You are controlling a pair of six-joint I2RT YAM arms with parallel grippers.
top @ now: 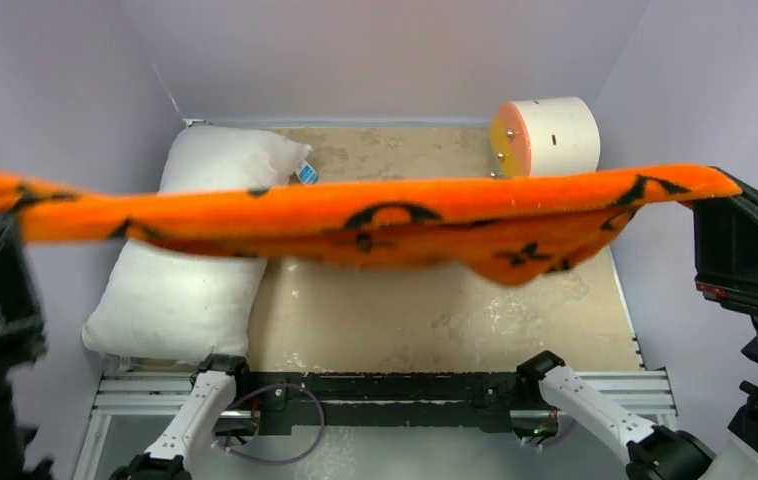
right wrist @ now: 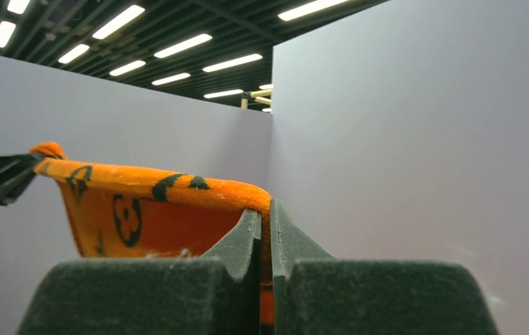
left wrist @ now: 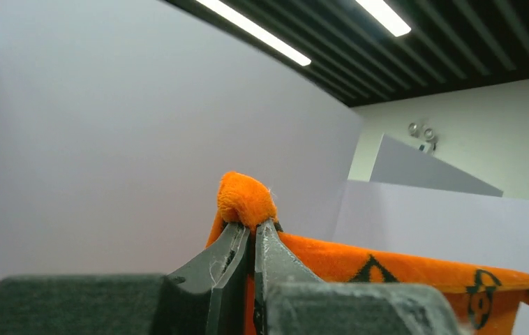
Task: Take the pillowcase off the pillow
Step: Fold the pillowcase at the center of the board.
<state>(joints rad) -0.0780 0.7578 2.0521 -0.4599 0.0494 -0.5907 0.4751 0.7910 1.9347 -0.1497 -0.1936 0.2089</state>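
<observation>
The orange pillowcase [top: 375, 215] with black motifs hangs stretched in the air between both grippers, high above the table, sagging in the middle. My left gripper [left wrist: 251, 227] is shut on its left end, a bunch of orange fabric [left wrist: 246, 199] poking past the fingertips. My right gripper [right wrist: 264, 209] is shut on its right end, the pillowcase [right wrist: 150, 202] running off to the left. The bare white pillow [top: 195, 270] with a small blue tag [top: 305, 172] lies on the table at the left, free of the pillowcase.
A white cylinder with an orange face [top: 545, 137] lies at the back right of the tan table top [top: 435, 320]. Lilac walls enclose the table on three sides. The arm bases sit on a rail [top: 385, 385] at the near edge.
</observation>
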